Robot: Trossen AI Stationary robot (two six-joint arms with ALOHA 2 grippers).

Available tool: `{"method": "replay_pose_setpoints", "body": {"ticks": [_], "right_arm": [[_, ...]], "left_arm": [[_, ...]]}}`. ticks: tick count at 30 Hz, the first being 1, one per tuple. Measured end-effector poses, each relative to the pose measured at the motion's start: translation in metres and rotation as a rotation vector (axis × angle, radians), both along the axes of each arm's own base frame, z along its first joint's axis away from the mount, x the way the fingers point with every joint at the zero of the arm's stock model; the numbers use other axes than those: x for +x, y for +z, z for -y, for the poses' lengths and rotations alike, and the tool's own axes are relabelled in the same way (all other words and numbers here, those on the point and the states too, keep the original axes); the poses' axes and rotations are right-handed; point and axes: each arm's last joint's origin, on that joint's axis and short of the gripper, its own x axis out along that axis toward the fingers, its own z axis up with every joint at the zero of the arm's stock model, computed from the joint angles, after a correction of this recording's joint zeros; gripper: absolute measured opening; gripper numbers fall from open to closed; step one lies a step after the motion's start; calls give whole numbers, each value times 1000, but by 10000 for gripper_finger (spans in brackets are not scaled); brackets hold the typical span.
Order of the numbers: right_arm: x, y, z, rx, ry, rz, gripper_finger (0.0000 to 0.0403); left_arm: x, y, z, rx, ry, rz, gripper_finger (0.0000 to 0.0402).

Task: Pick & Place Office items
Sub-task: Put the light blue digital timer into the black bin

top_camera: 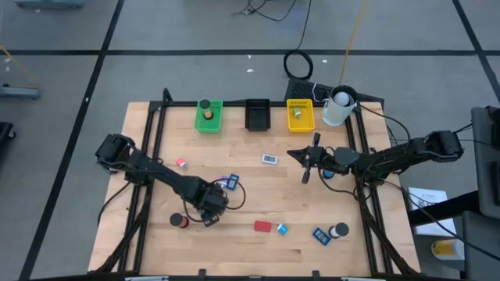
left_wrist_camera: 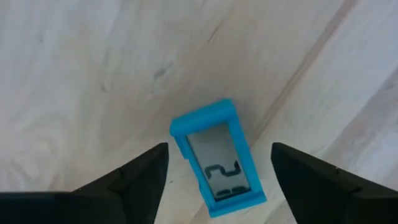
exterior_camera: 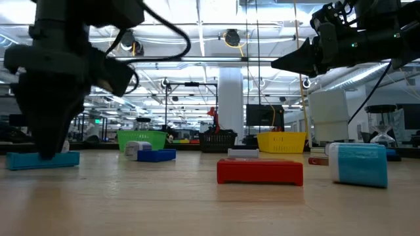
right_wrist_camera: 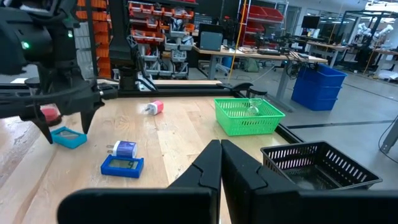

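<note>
Two dark, jointed robot arms with black cables; the left gripper [left_wrist_camera: 217,180] has matte black wedge-shaped fingers.

A large workshop with grey floor [top_camera: 195,31], ceiling lights [exterior_camera: 231,37], orange shelving [right_wrist_camera: 93,18], desks and blue bins [right_wrist_camera: 320,87].

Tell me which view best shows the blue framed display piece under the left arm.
The left wrist view: the blue framed display piece is in full view, lying flat between the open left tool. The low view shows only its thin edge; the right wrist view shows it small; in the high view the arm hides it.
</note>
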Motion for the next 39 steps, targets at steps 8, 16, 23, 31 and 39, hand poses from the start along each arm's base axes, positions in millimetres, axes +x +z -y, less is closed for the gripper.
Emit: {"method": "replay_pose_setpoints", "body": {"ticks": [8,16,23,31,39], "right_arm": [[0,0,0,0,0,0,0],[0,0,0,0,0,1,0],[0,0,0,0,0,0,0],[0,1,0,0,0,8,0],[0,2,0,-1,0,15,0]], "left_arm": [[-6,-8,-1,-12,14,-11,242],[-4,-4,-2,-61,-47,-16,142],[-12,20,-18,-2,-71,26,161],[-11,67,-73,307,-130,302,149],[14,115,-175,611,-162,498,149]]}}
